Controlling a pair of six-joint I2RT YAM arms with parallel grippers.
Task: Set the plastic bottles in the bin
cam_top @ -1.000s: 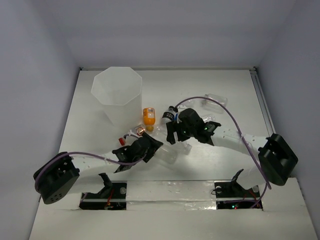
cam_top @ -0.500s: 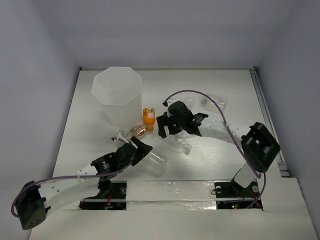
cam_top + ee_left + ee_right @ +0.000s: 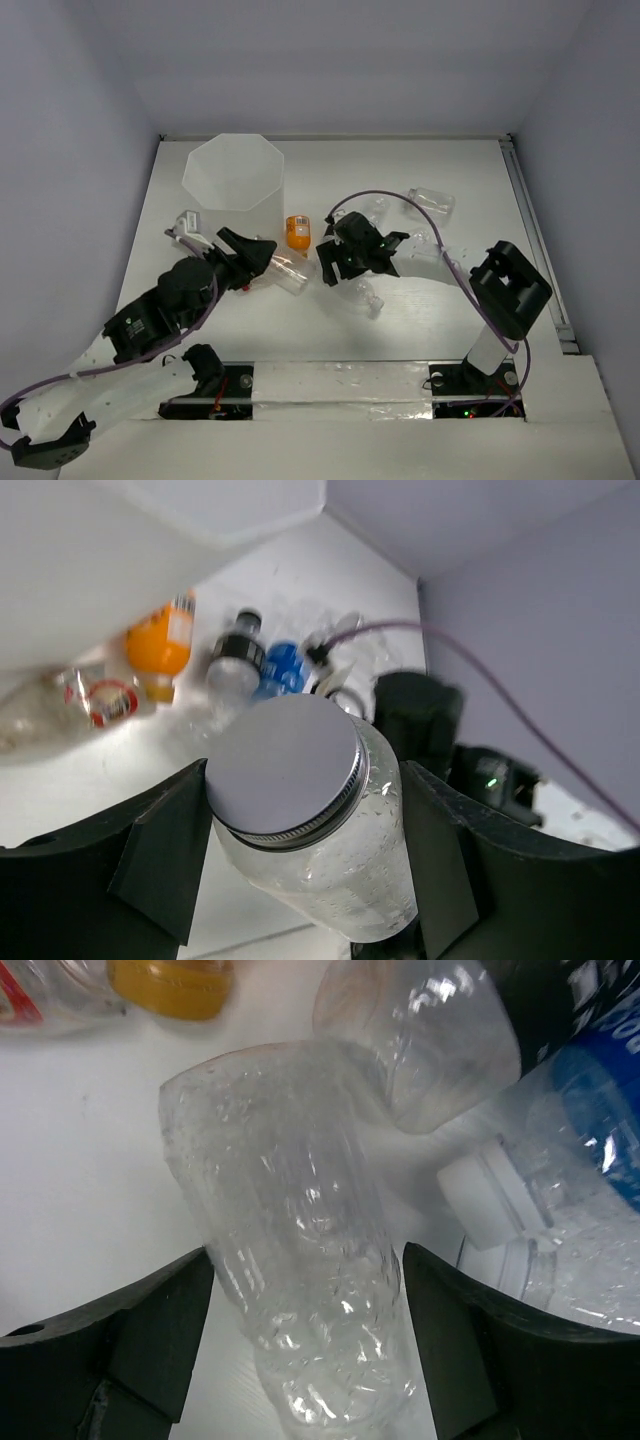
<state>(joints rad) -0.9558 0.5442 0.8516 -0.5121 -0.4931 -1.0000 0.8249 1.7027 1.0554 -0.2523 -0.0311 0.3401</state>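
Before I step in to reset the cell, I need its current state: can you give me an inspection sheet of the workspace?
Surface: white table, no spills seen.
Job's things: bin upright at far left, no bottle seen inside; orange bottle near its base; black-capped bottle and blue-labelled bottle side by side.
Clutter: loose clear bottle at the back right.
End effectors: left end effector shut on the squat clear bottle, near the bin; right end effector straddles the long clear bottle, grip unclear.
Cables: purple cable arches over the right arm.
Surroundings: plain walls.
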